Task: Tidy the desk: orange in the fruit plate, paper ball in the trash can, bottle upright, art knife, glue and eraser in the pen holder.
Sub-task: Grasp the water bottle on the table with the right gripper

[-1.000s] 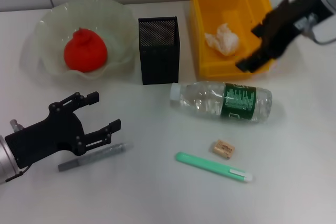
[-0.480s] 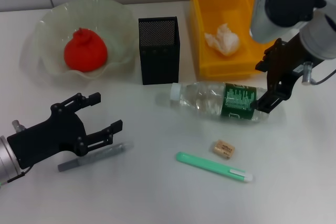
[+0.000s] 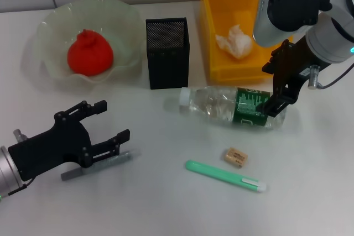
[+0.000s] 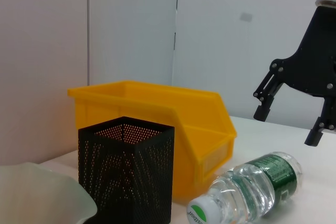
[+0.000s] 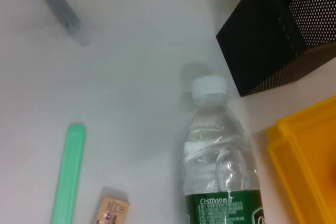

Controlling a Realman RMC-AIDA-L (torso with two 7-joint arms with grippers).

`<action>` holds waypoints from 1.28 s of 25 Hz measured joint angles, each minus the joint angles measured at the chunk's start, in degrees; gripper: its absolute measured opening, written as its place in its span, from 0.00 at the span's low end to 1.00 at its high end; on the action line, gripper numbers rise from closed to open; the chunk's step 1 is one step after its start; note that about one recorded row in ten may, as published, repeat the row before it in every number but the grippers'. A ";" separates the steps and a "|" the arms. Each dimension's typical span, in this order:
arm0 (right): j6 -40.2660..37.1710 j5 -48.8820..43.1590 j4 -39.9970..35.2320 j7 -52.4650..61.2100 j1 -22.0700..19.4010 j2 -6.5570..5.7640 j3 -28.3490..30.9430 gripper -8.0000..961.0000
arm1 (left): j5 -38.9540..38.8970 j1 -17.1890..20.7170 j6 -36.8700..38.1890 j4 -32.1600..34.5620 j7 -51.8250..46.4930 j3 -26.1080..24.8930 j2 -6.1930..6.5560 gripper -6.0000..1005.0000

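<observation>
The orange (image 3: 90,53) lies in the pale green fruit plate (image 3: 50,26) at the far left. Beside the plate stands the black mesh pen holder (image 3: 167,52). The paper ball (image 3: 234,41) rests inside the yellow trash can (image 3: 221,4). The bottle (image 3: 232,106) lies on its side with its cap toward the pen holder. My right gripper (image 3: 272,89) hangs open just over the bottle's base end. Nearer the front are the tan eraser (image 3: 235,157) and the green art knife (image 3: 224,176). My left gripper (image 3: 113,120) is open just above the grey glue stick (image 3: 97,165).
The left wrist view shows the pen holder (image 4: 126,174), the trash can (image 4: 157,129), the lying bottle (image 4: 247,190) and the right gripper (image 4: 287,127) above it. The right wrist view looks down on the bottle (image 5: 223,166), the eraser (image 5: 111,211) and the art knife (image 5: 68,171).
My right gripper has come down from over the trash can's front corner to the bottle's base end. The left gripper has barely shifted.
</observation>
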 joint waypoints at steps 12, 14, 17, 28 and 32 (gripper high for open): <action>3.87 -0.05 4.55 1.73 0.04 0.00 -1.69 0.89 | 0.01 -0.15 0.10 -0.04 0.09 0.24 0.00 0.83; 4.36 -0.05 4.93 1.74 0.04 0.00 -2.18 0.89 | 0.12 -0.24 0.04 -0.08 0.09 0.29 0.01 0.83; 5.68 -0.05 6.15 1.75 0.00 0.04 -3.64 0.89 | 0.16 -0.26 0.02 -0.10 0.08 0.29 0.01 0.83; 9.16 -0.17 10.02 2.02 0.41 0.01 -4.97 0.89 | 0.18 -0.35 -0.29 -0.11 0.16 0.79 -0.07 0.83; 10.90 -0.15 12.40 2.59 0.85 0.04 -6.20 0.89 | 0.18 -0.36 -0.31 -0.11 0.19 0.79 -0.09 0.83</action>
